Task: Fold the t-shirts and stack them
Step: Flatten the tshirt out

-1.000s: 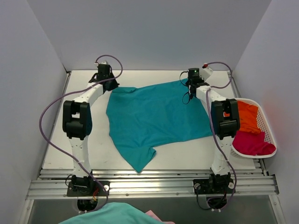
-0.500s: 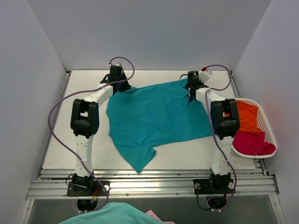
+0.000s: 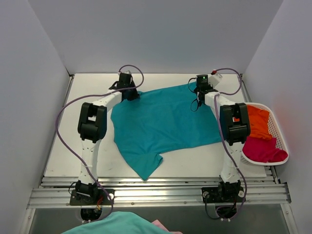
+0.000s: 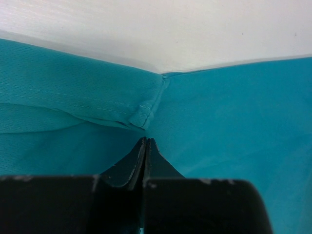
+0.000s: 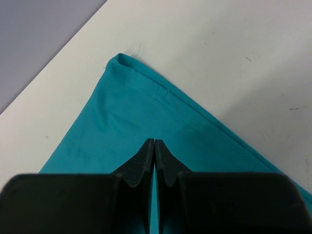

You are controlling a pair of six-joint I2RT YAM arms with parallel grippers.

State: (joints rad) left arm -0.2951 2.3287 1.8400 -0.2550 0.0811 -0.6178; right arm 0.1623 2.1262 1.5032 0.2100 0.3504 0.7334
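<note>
Tightly closed fingers (image 4: 138, 163) on teal t-shirt (image 3: 165, 119).

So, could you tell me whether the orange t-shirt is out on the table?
No, the orange t-shirt lies in the white basket, beside the magenta t-shirt.

the right gripper (image 5: 154, 142) has its jaws pressed together over the teal t-shirt (image 5: 117, 122), whose hemmed corner lies flat on the white table (image 5: 219, 53).

The teal t-shirt (image 3: 163, 122) lies spread, mostly flat, across the middle of the table (image 3: 63, 146), one sleeve pointing toward the near edge; the orange t-shirt (image 3: 258, 122) and magenta t-shirt (image 3: 263, 148) sit crumpled in the basket (image 3: 279, 127) at right.
</note>
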